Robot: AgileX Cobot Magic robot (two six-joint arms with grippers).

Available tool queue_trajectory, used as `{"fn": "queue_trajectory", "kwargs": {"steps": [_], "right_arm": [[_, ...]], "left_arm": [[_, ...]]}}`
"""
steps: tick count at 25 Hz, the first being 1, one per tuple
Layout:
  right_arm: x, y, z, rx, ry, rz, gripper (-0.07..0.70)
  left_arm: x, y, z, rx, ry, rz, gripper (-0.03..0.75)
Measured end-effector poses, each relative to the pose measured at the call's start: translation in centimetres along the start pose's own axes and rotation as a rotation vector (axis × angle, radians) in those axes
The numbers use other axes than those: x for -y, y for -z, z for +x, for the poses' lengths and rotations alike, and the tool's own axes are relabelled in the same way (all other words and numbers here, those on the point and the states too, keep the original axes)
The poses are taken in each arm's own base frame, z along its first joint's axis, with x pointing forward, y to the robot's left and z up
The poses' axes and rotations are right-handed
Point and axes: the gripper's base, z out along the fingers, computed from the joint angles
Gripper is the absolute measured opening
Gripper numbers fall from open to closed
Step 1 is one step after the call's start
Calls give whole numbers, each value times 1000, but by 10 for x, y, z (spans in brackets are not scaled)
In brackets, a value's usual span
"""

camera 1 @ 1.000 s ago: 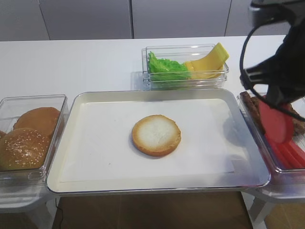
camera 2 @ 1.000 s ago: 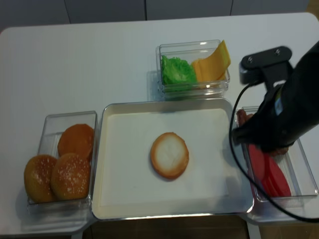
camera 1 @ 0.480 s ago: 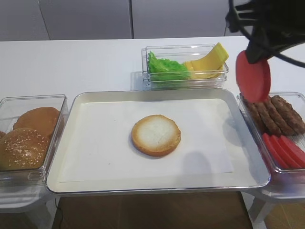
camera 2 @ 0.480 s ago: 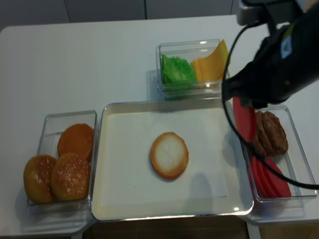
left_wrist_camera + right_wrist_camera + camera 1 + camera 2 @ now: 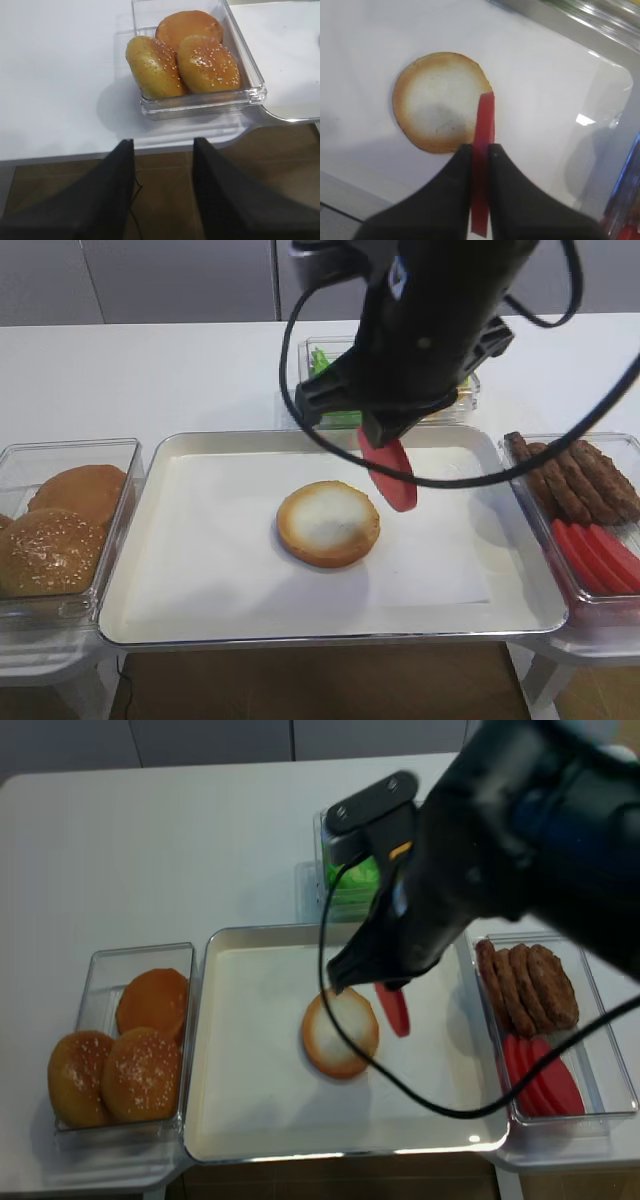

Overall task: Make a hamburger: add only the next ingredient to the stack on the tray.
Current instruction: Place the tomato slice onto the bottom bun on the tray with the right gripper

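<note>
Tomato slice (image 5: 483, 150), carried from side bin, now beside bun bottom (image 5: 327, 523), clenched in right pincer (image 5: 479, 150).

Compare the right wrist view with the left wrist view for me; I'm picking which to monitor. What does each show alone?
Right wrist only: the right gripper shut on the tomato slice, held on edge beside the bun bottom.
Left wrist only: the left gripper, open, below the bin of sesame bun tops.
Both: a part of the tray.
</note>
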Motion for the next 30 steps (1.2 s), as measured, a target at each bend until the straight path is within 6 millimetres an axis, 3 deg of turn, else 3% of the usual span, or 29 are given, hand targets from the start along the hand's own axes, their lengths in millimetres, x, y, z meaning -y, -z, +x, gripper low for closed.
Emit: {"fn": "queue_trajectory", "kwargs": {"steps": [4,9,30], "right_arm": [[-8,-22,-5,-8,37,25,58],[-10,-35,-8,-12,49,36,58],[-10,-51,-13,8,86,64,58]], "left_arm": [[0,0,0,0,0,0,290],[0,0,0,0,0,0,290],[0,0,0,0,0,0,290]]}}
